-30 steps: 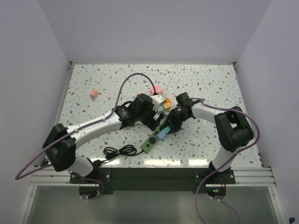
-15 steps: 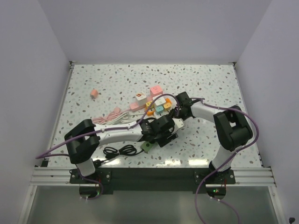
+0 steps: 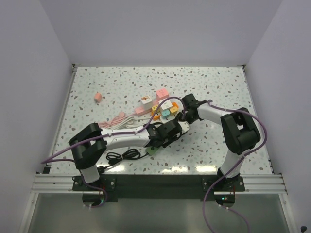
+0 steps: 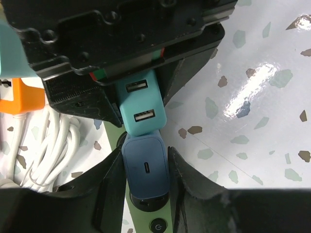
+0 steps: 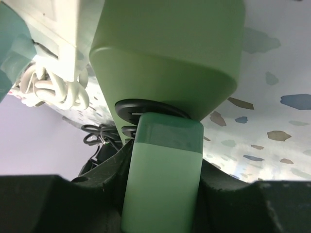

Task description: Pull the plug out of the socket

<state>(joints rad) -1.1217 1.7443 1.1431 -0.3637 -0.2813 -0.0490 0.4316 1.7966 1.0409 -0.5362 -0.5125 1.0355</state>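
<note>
The dark blue plug [image 4: 146,162], seated in the green strip [image 3: 151,151] on the tabletop [image 3: 218,87] just beside a teal plug [image 4: 141,104], was pinched by the left claw [image 4: 144,167], its free face toward that wrist, while the right claw [image 5: 163,165] clamped the teal plug.
</note>
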